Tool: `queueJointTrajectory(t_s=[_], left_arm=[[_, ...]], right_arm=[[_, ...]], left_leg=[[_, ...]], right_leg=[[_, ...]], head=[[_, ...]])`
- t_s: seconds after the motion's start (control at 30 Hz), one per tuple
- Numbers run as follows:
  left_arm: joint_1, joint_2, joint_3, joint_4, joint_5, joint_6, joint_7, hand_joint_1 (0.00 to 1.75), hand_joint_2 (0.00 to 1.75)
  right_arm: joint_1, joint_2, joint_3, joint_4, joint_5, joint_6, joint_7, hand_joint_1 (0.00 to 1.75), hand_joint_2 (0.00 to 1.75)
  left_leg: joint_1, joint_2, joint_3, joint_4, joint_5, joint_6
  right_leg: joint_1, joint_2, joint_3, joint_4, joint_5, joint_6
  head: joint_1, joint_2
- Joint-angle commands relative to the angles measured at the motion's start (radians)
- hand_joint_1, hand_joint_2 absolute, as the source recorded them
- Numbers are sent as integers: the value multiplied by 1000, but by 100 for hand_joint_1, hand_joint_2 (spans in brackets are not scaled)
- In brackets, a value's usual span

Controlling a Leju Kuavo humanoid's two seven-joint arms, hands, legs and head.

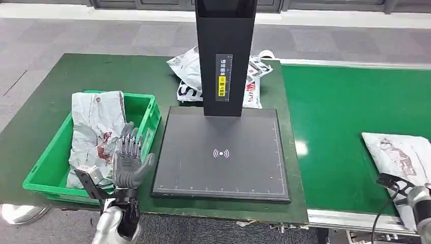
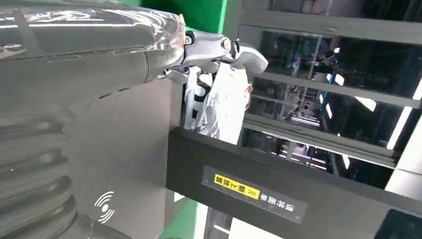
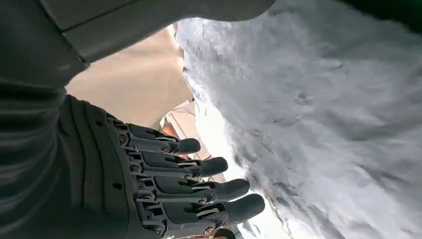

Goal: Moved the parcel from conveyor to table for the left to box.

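Step in hand looks like the pick-up on the conveyor: the right robot hand (image 3: 164,189) is reaching at the crumpled grey-white plastic mailer parcel (image 1: 401,152) lying flat on the green conveyor belt (image 1: 345,117) at the near right edge of the head view. In the right wrist view the dark fingers (image 3: 219,167) are sitting straight and spread just beside the parcel's wrinkled skin, thumb arching over the other side; nothing looks gripped yet, though contact can't be told for sure. Judging from this, the next move is calling for the fingers to close on the film, then a lift and a carry leftward to the surface.

Near left, the left robot hand (image 1: 129,162) is standing upright with fingers apart, holding nothing, hovering at the near right corner of the green plastic crate (image 1: 51,173). A second crumpled grey mailer with red marks (image 1: 96,129) is already lying inside that crate.

Middle: the black flat scanner plate with a white wireless symbol (image 1: 223,152) is lying on the dark green surface (image 1: 76,76) between crate and belt, likely the drop spot for the parcel. The parcel is well apart from it, over on the belt.

Further back, the black upright post with a yellow label (image 1: 225,56) is rising from the plate, and a white printed plastic bag (image 1: 188,71) is lying behind it.
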Motion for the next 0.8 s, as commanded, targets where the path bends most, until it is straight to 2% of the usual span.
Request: queueJointTrajectory(t_s=[0.03,0.07,0.1,0.67,0.77,0.8], left_arm=[[-77,10,15,98,10,13,19,0,175],[-79,9,16,100,11,15,21,0,175],[-83,8,17,106,13,20,24,0,175],[-83,-10,18,100,7,37,32,0,175],[-72,-9,22,84,5,42,32,0,175],[-66,-9,27,71,5,48,32,0,175]], right_arm=[[-30,5,40,53,1,5,5,0,175],[-32,7,40,53,1,5,7,3,175],[-39,16,32,55,-3,-7,23,175,175],[-38,57,-33,42,-60,-76,-36,175,175],[-47,74,-97,32,-121,-135,-85,175,175],[-58,89,-170,25,-197,-172,-137,175,175]], left_leg=[[1,1,2,-2,0,-1],[1,2,2,-3,1,-1],[1,1,1,-1,0,-1],[1,3,2,-2,0,-1],[1,4,2,-2,0,-1],[1,5,2,-2,0,-1]], right_leg=[[1,1,2,-2,1,-1],[1,1,2,-3,1,-2],[1,1,1,-2,1,-1],[1,3,2,-3,2,-2],[1,3,1,-2,1,-1],[1,4,2,-3,2,-2]], head=[[0,0],[0,0],[0,0],[0,0],[0,0],[0,0]])
